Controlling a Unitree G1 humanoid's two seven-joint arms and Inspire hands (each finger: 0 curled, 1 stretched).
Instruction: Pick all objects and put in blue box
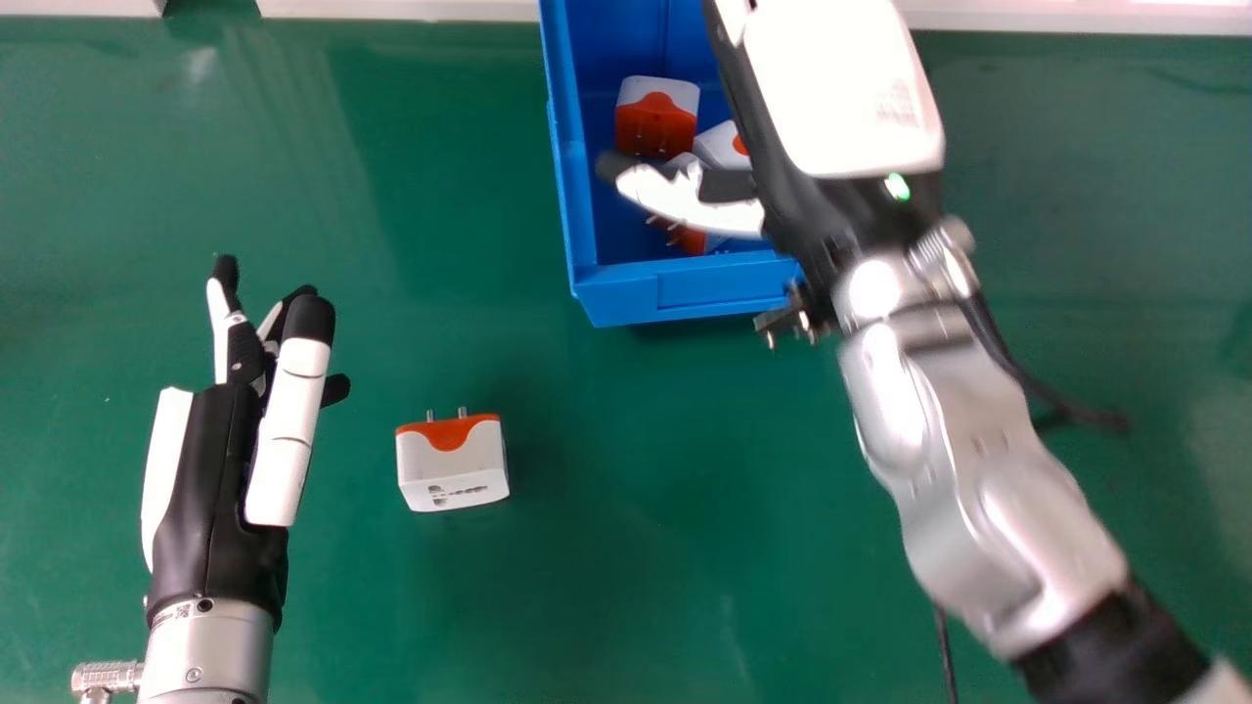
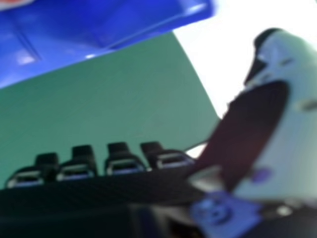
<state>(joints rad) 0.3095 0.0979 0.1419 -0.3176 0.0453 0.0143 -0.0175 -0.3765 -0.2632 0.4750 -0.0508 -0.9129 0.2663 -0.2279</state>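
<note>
White-and-orange adapter [image 1: 452, 474] sits right of the left hand [image 1: 210, 489], wide open and empty, and there's the right hand [image 1: 841, 98], open, empty, over the blue box [image 1: 685, 293]

Box [image 1: 685, 293] sits at far side of the surface [image 1: 626, 567], approx. ctr., w/ several adapters in it: one [image 1: 655, 122] farther back on the L, another [image 1: 719, 147] just to its R, one [image 1: 693, 242] nearer the front. Another adapter [image 1: 452, 464] lies on the surface before the box & to its L, w/ L robot hand [image 1: 210, 489] farther L; R robot hand [image 1: 841, 98] is over the box's R part.
</note>
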